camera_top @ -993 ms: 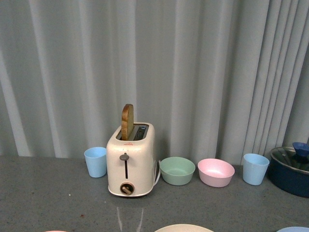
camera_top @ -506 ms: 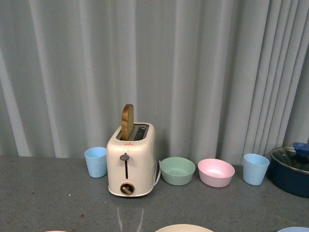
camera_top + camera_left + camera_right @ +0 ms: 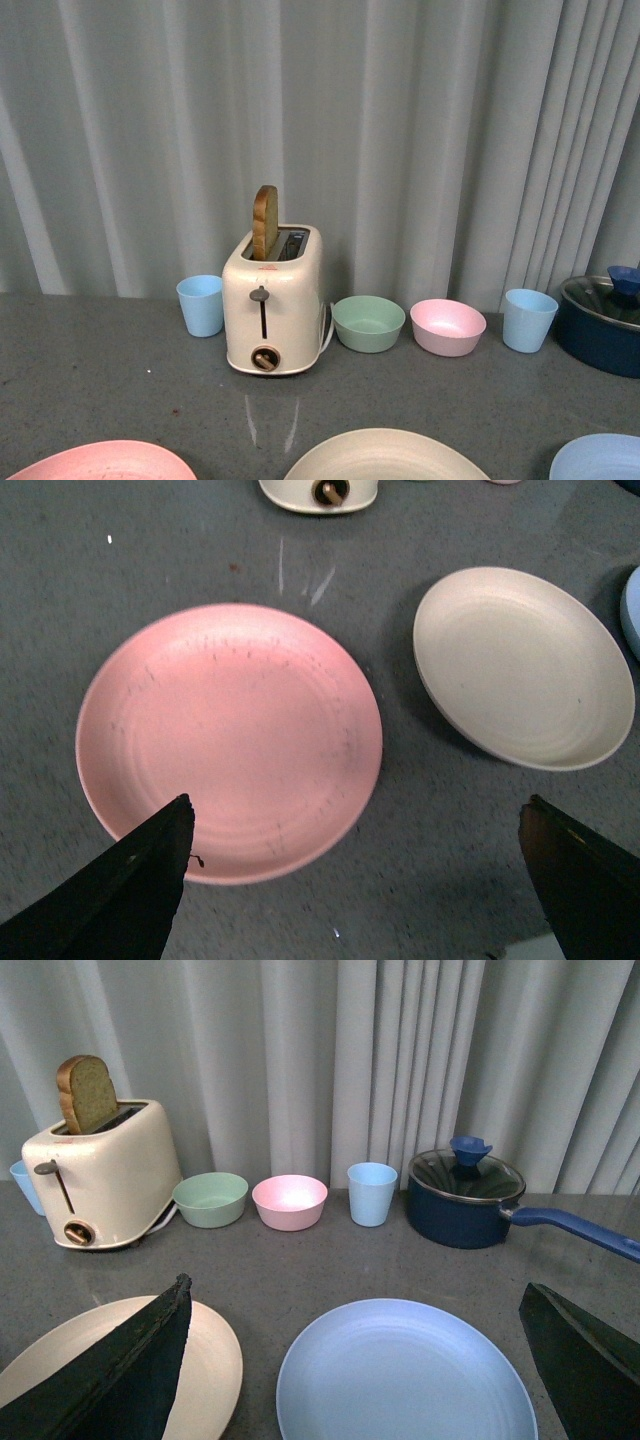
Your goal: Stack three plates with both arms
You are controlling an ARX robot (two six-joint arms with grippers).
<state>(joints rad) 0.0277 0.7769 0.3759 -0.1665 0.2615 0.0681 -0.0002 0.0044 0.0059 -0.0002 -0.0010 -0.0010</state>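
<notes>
Three plates lie apart in a row on the table [image 3: 60,560]: the pink plate [image 3: 230,740] to the left, the cream plate [image 3: 522,665] in the middle and the blue plate [image 3: 405,1375] to the right. The left gripper [image 3: 355,805] is spread wide and empty, with one finger over the pink rim. The right gripper [image 3: 355,1285] is equally wide and nothing is held, with the blue plate framed between its fingers. A shallow rim could be pinched too thinly, so a plate might be pushed aside or dropped tilted. The arms could also be brought into collision over the cream plate.

Staged kitchen counter: toaster [image 3: 272,315], saucepan [image 3: 465,1215].
</notes>
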